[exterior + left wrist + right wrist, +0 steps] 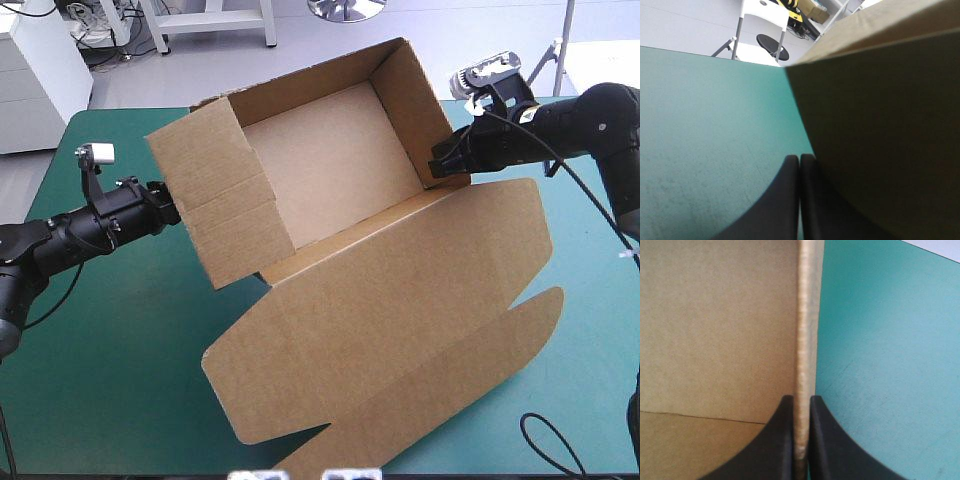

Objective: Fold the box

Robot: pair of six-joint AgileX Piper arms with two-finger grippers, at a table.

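I've got the box (330, 180) on the bench (110, 380) as an open tray, lid flat toward the near edge, right claw (441, 164) pinching its right wall, left claw (172, 206) clenched empty against the left wall's outside.

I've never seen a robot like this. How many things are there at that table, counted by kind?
Brown box: 1
Black grippers: 2 (left gripper, right gripper)
Teal-green table cover: 1
Total: 4
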